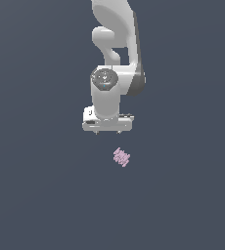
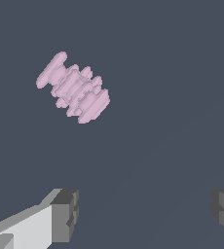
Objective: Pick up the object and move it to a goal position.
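Overhead, the hand (image 1: pixel 107 131) hangs wide open and empty near the object (image 1: pixel 121 157).

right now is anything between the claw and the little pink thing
Nothing visible. The claw is open and apart from the pink object, which lies alone on the bare dark surface; the wrist view shows only bare floor between the fingertips and it.

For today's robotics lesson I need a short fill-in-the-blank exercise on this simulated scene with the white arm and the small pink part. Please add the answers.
1. The small ridged blocky object is pale ____ in colour.
2. The white robot gripper holds ____.
3. In the wrist view the two dark grey fingers stand wide ____.
4. In the exterior view the pink object lies ____ the gripper.

Missing words: pink; nothing; apart; below
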`<state>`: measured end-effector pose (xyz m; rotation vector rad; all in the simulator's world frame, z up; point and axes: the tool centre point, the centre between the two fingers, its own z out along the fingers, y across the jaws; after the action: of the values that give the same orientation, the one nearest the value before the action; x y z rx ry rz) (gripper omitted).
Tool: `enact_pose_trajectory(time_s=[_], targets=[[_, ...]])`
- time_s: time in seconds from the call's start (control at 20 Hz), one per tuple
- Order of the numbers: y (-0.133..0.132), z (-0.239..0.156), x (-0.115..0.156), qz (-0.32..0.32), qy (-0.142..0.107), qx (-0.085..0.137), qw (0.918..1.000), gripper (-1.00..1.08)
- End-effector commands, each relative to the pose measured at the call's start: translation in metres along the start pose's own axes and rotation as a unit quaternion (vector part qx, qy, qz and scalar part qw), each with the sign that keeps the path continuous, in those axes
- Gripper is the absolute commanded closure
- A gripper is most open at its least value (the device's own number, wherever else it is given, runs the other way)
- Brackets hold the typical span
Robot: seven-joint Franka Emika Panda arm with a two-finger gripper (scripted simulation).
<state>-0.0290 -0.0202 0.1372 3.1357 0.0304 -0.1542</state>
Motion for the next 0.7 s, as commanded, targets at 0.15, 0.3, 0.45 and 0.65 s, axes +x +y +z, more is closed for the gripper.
enact_pose_trajectory(time_s=[0.15, 0.3, 0.45, 0.65], targets=[[0.0, 0.0, 0.001, -0.004, 0.0, 0.0, 1.0, -0.92], [-0.002, 0.001, 0.003, -0.015, 0.001, -0.001, 0.9999, -0.92], [-0.004, 0.002, 0.007, -0.034, 0.003, -0.002, 0.9994, -0.92], [-0.009, 0.005, 0.014, -0.07, 0.007, -0.004, 0.9975, -0.92]])
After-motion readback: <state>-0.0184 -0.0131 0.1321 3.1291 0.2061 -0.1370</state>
